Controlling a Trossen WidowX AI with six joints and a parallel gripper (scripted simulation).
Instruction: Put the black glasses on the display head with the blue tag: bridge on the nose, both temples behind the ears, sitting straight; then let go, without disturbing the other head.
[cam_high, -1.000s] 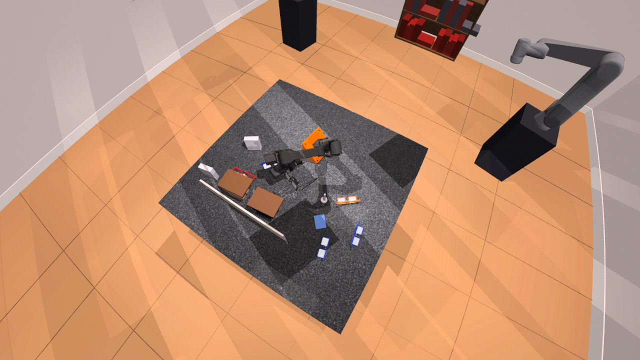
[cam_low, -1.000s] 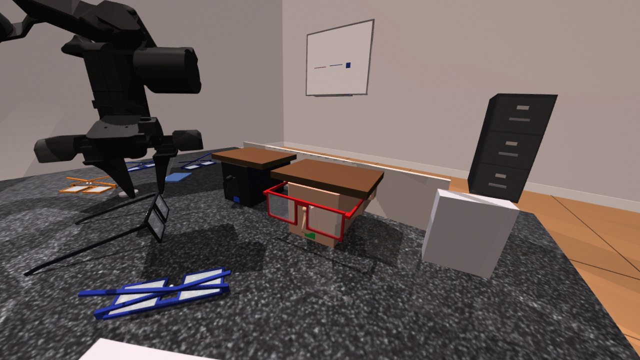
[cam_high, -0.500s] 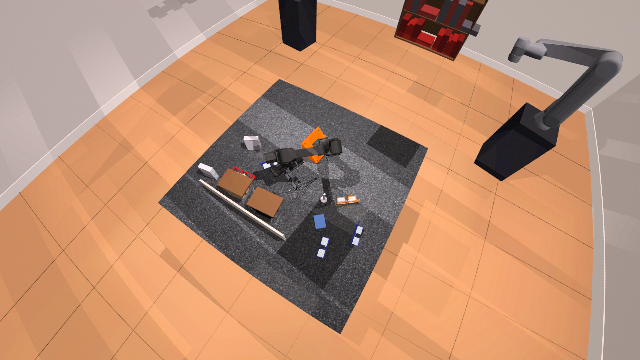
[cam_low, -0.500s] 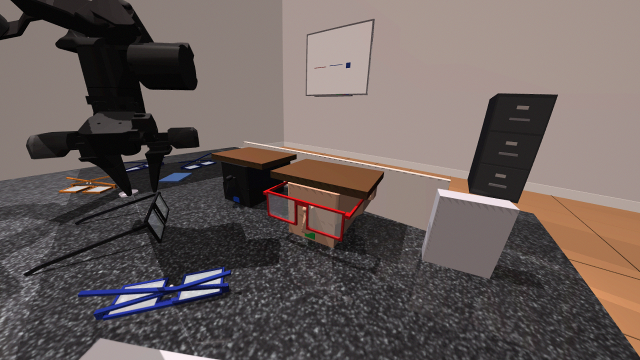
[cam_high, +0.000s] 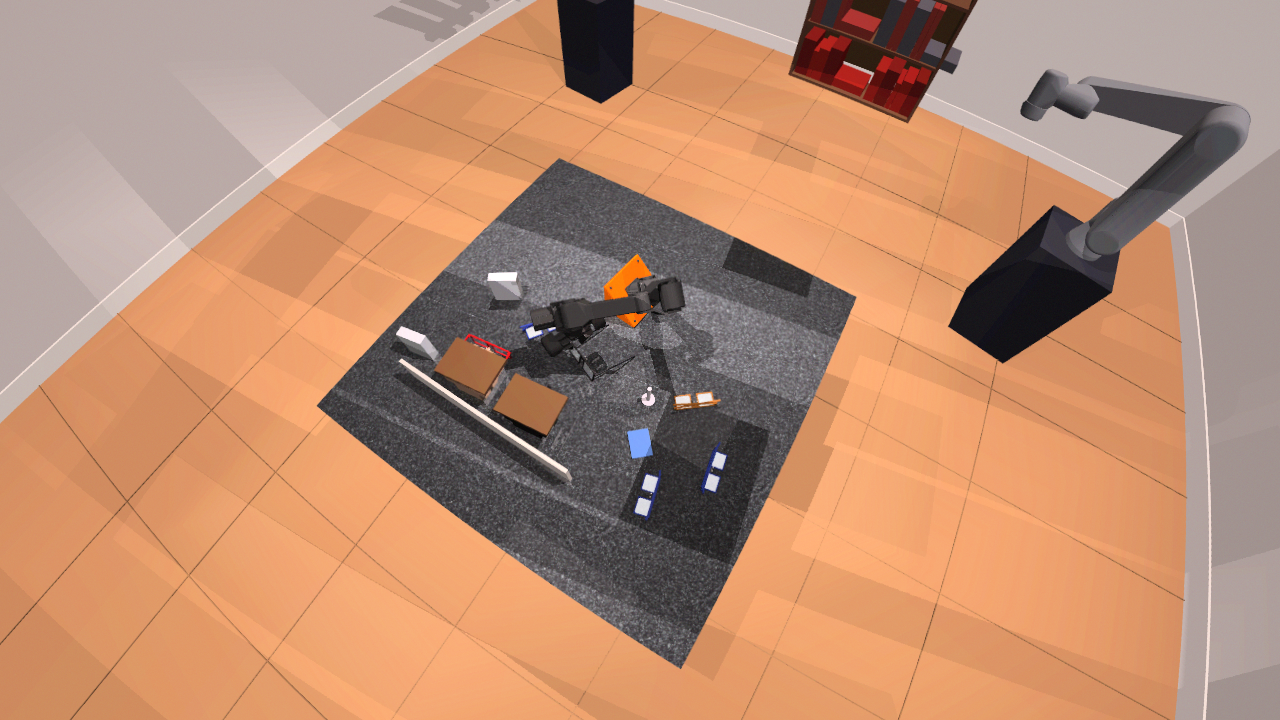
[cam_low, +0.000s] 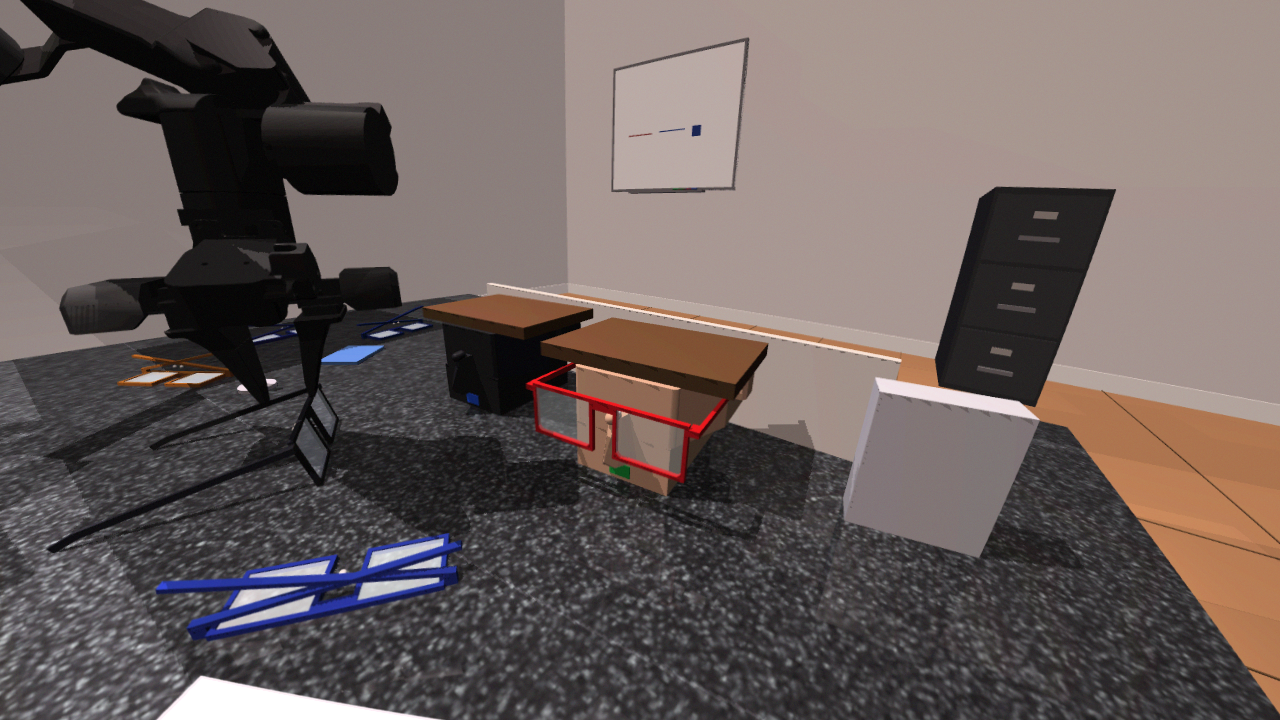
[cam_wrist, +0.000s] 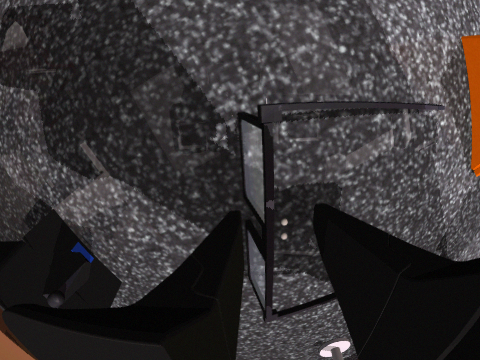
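Note:
The black glasses (cam_low: 298, 445) (cam_wrist: 269, 170) stand upright on their rims on the dark mat, temples unfolded and pointing away from the heads. My gripper (cam_low: 288, 395) (cam_wrist: 278, 218) is partly open; its fingers stand on either side of the front frame, with gaps visible in the wrist view. The black display head (cam_low: 510, 371) (cam_wrist: 102, 287) (cam_high: 529, 404) has a blue tag (cam_low: 472, 399) (cam_wrist: 82, 251) and a brown board (cam_low: 510, 313) on top. It wears no glasses. The other head (cam_low: 626, 385), tan with a green tag (cam_low: 619, 471), wears red glasses (cam_low: 648, 421) (cam_high: 487, 345).
Folded blue glasses (cam_low: 326, 582) lie near the arm. White blocks (cam_low: 939, 474) (cam_high: 505, 288) stand beyond the tan head. A long low white wall (cam_high: 483, 419) runs behind both heads. Orange glasses (cam_high: 696, 407), a blue square (cam_high: 639, 443) and a small white stand (cam_high: 648, 399) are on the other side.

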